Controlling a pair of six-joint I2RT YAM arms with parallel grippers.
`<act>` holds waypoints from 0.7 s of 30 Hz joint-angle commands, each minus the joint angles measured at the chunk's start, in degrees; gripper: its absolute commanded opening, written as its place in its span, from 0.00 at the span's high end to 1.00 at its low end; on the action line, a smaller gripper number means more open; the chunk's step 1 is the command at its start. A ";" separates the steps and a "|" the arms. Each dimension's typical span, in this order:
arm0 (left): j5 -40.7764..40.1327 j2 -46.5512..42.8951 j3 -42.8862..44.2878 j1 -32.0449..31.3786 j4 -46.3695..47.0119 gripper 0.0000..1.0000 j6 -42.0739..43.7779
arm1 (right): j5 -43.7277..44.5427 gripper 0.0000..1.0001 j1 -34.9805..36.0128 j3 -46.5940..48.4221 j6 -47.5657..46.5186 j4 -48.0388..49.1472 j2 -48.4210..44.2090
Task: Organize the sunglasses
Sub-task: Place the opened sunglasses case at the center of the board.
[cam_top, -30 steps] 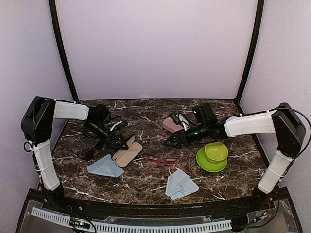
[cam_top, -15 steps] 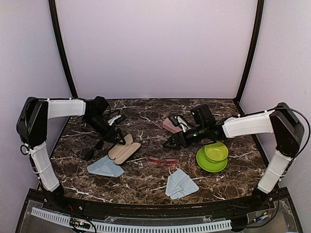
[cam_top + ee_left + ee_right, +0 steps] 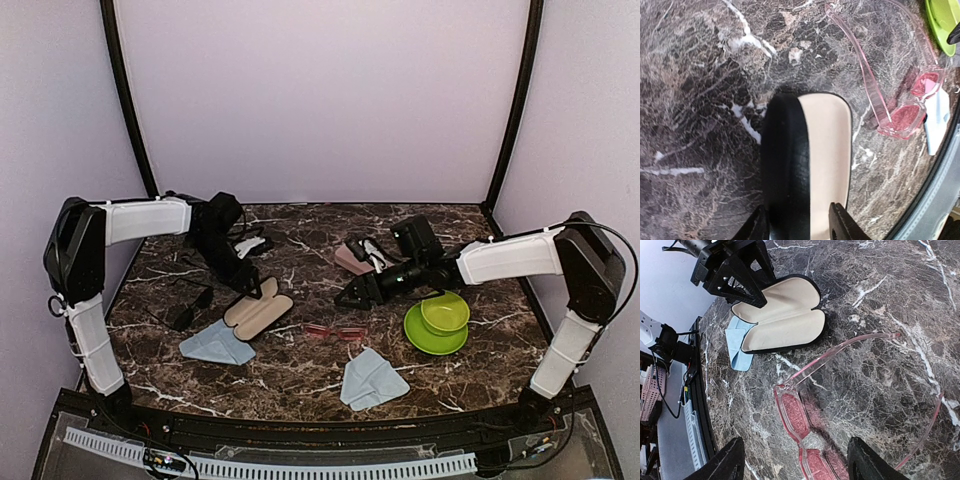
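Red-pink sunglasses (image 3: 335, 332) lie near the middle of the tabletop (image 3: 290, 372), temples unfolded, just in front of the right claw (image 3: 347, 297). From above, that claw's finger gap is too small to judge. The black sunglasses (image 3: 188, 308) are at the left, beside the open case (image 3: 258, 311), and their two dark lenses can be made out. A pink case (image 3: 350, 259) behind the right claw is partly covered by a black-and-white tangle that cannot be identified. The left arm runs rightward from its raised shoulder, wrist bent down, so the left claw (image 3: 244, 283) points at the case's far end. The right arm stretches leftward, low, past the green bowl (image 3: 445, 312) on its plate (image 3: 424, 342). A light blue cloth (image 3: 217, 344) touches the case's near side, and a second cloth (image 3: 371, 381) lies nearer the front.

In the left wrist view only the fingertips (image 3: 840, 225) show, at the bottom edge. They stand apart, with the case's black shell and cream lining between them. Whether they touch it cannot be told. The red-pink sunglasses (image 3: 902, 112) lie off to the right.

In the right wrist view the fingers (image 3: 722, 465) are cropped at the lower edge and spread wide, with the pink lenses (image 3: 796, 416) between them. One lens is cut off by the picture's edge. Beyond, the left claw stands spread at the case's far end.
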 commanded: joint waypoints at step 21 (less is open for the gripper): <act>-13.62 0.44 7.92 -4.84 -1.41 0.51 7.32 | 0.65 0.29 0.84 1.02 -0.83 -0.27 1.11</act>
